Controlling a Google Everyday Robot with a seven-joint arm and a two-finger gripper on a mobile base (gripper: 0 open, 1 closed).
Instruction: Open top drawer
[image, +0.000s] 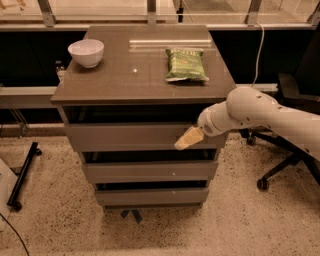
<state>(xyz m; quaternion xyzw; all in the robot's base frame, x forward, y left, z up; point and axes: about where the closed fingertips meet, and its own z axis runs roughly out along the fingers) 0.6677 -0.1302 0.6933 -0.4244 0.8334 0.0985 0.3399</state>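
The top drawer (125, 136) is the tallest grey-brown front, just under the cabinet's top, with a dark gap above it. Two shorter fronts lie below it, the middle one (150, 171) and the lowest (150, 196). My white arm reaches in from the right. My gripper (187, 139) shows as a pale yellowish tip held against the right part of the top drawer's front, near its lower edge.
On the cabinet top (120, 75) stand a white bowl (86, 52) at the back left and a green snack bag (186, 64) at the right. An office chair base (280, 165) stands to the right. A black stand leg (22, 175) lies on the floor at left.
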